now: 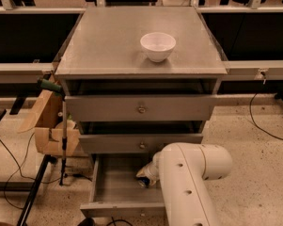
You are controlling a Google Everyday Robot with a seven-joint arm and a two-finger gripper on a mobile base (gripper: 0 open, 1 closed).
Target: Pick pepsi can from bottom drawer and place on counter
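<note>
The bottom drawer (113,185) is pulled open at the foot of the grey cabinet. My white arm reaches down into it from the right. My gripper (145,175) is low inside the drawer, near its right half, mostly hidden by the arm. A small dark blue shape, the pepsi can (142,183), shows right at the gripper on the drawer floor. I cannot tell whether the gripper holds it. The counter (113,46) is the cabinet's flat grey top.
A white bowl (158,46) stands on the counter, right of centre. Two shut drawer fronts with brass knobs (141,109) are above the open drawer. A cardboard box (51,126) and a stand with cables are to the left on the floor.
</note>
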